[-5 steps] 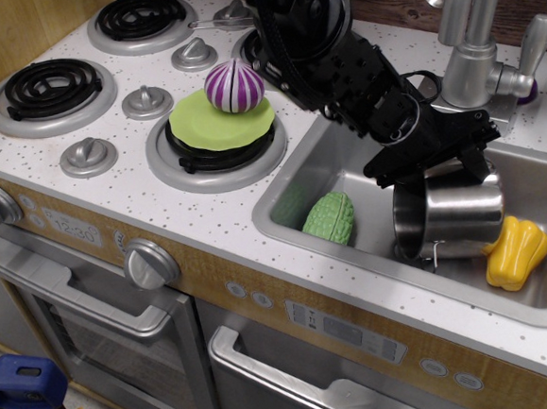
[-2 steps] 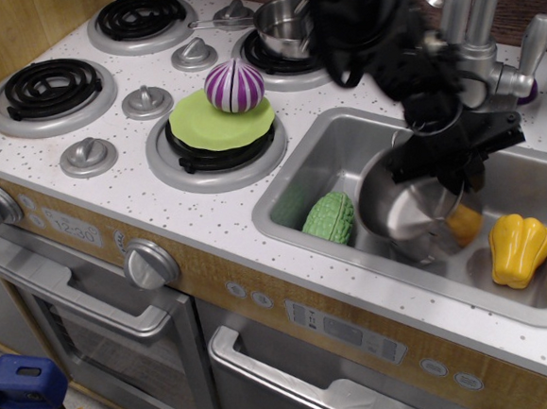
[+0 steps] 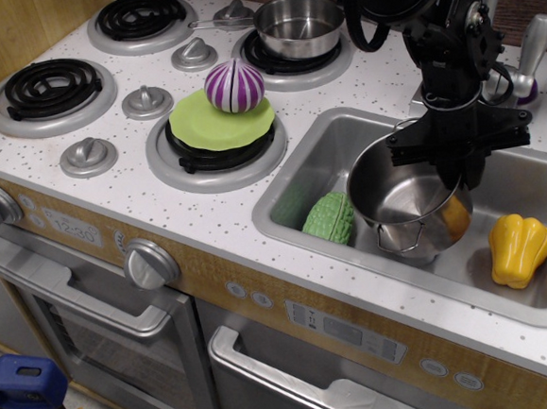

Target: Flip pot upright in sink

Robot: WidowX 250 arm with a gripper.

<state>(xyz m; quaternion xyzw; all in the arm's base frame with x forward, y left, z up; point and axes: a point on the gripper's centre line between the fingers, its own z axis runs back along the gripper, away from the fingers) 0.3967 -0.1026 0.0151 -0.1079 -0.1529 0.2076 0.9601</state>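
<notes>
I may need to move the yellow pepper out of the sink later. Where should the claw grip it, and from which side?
Come straight down from above. The yellow pepper lies on its side on the sink floor, apart from the pot and close to the front and right walls, so side approaches look cramped. Closing across its narrower lobed body, midway along, probably gives the surest hold.

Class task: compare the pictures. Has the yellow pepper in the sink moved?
Yes: the yellow pepper has slightly shifted against the sink's front rim.
</notes>
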